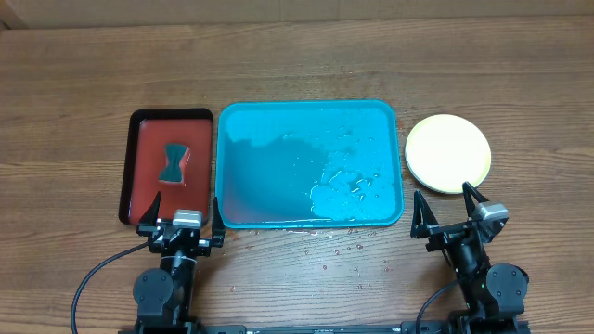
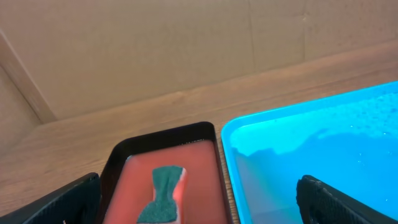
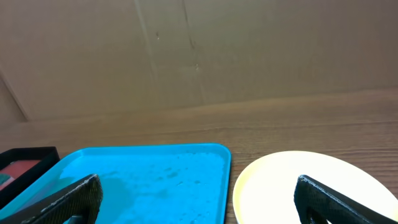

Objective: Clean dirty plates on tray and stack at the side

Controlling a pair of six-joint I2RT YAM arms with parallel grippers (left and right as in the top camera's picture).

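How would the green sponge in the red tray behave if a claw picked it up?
The sponge would probably squash, not stay stiff: it looks like foam under a green scouring layer. Its narrow waist should suit a pinch. It lies flat, so rolling is unlikely; water in the blue tray hints it may be wet.

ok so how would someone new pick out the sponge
Find the big turquoise tray in the middle; just left of it sits a smaller red tray with a black rim. The sponge lies inside it, dark green and pinched like a bow tie.
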